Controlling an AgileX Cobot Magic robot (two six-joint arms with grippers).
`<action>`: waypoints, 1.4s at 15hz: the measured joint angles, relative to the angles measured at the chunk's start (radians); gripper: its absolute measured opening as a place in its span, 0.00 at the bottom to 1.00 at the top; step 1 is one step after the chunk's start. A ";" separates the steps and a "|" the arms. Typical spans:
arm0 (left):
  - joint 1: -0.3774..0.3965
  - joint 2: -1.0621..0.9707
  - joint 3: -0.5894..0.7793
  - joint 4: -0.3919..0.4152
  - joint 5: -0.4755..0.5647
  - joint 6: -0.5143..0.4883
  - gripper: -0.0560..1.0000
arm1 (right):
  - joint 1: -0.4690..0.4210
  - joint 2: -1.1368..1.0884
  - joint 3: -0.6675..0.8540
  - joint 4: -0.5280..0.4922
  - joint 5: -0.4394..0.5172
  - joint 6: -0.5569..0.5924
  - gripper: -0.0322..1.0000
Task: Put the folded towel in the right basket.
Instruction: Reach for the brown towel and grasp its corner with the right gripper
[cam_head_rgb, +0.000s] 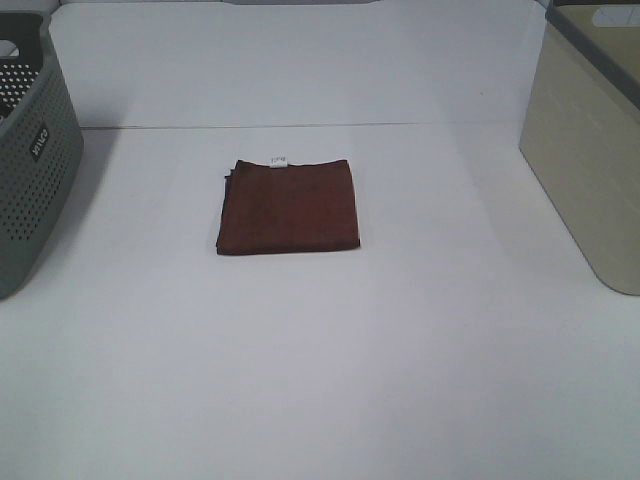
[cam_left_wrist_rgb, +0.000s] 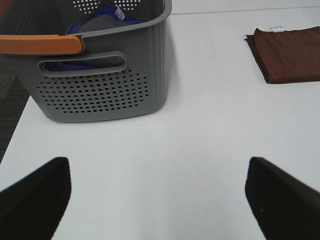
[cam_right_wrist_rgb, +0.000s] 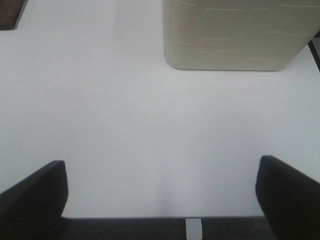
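Observation:
A folded dark brown towel (cam_head_rgb: 289, 205) with a small white tag lies flat in the middle of the white table; it also shows in the left wrist view (cam_left_wrist_rgb: 287, 54), and a corner of it in the right wrist view (cam_right_wrist_rgb: 11, 14). The right basket (cam_head_rgb: 590, 140) is beige with a grey rim, at the table's right edge; its wall shows in the right wrist view (cam_right_wrist_rgb: 235, 35). My left gripper (cam_left_wrist_rgb: 157, 197) is open and empty near the grey basket. My right gripper (cam_right_wrist_rgb: 162, 197) is open and empty over the table's front edge, short of the beige basket. Neither gripper appears in the exterior high view.
A grey perforated basket (cam_head_rgb: 30, 150) stands at the left edge; in the left wrist view (cam_left_wrist_rgb: 100, 80) it has an orange handle and holds blue and purple cloth. The white table (cam_head_rgb: 320, 380) stretches between the baskets.

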 joint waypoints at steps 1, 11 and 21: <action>0.000 0.000 0.000 0.000 0.000 0.000 0.89 | 0.000 0.000 0.000 0.000 0.000 0.000 0.98; 0.000 0.000 0.000 0.000 0.000 0.000 0.89 | 0.000 0.000 0.000 0.000 0.000 0.000 0.98; 0.000 0.000 0.000 0.000 0.000 0.000 0.89 | 0.000 0.229 -0.102 -0.001 -0.121 0.020 0.97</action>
